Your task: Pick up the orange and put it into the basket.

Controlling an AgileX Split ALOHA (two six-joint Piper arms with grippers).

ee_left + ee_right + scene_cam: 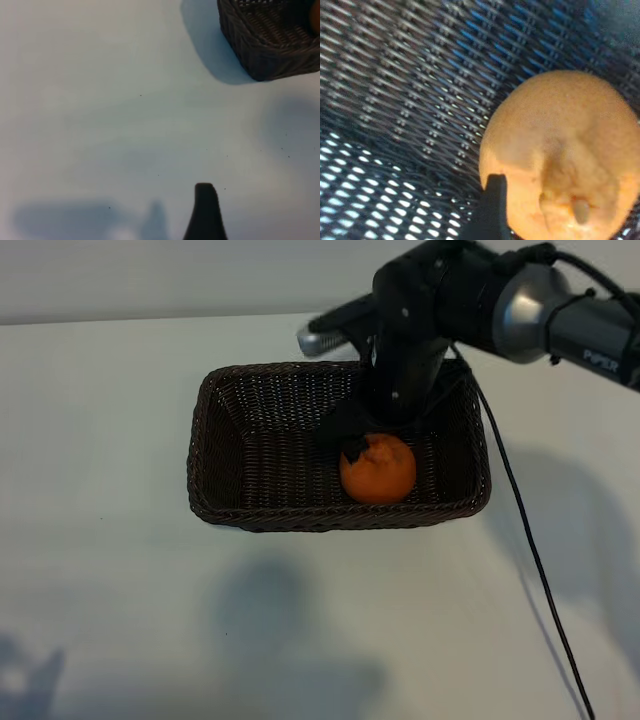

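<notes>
The basket (240, 455) is taken as the landmark: it stands on the white table (100, 590), and only one thing is seen inside it, the orange (378, 468), which lies on the woven floor in the half of the basket nearer to the right arm, close to the wall that faces the exterior camera. The rest of the basket floor is bare. The right gripper (362, 437) is held inside the basket, pointing steeply down, directly above and behind the orange; in the right wrist view one dark fingertip (492, 210) is seen just beside the peel, and it cannot be told whether it touches. Its jaws appear spread apart and nothing is clamped between them, so the orange is judged as released. The placing therefore seems done, and the risks are small ones. If the arm is lifted at a slant, the orange can be brushed by a finger and rolled along the floor, though it is expected to be stopped by the sloping walls. The braided rim behind the gripper can also be caught by the arm or its cable (520, 500), and the light basket can then be dragged or tipped. The left gripper (205, 212) is parked well apart from the basket, over bare table, with only one finger in view; it is taken as open and holds nothing.
</notes>
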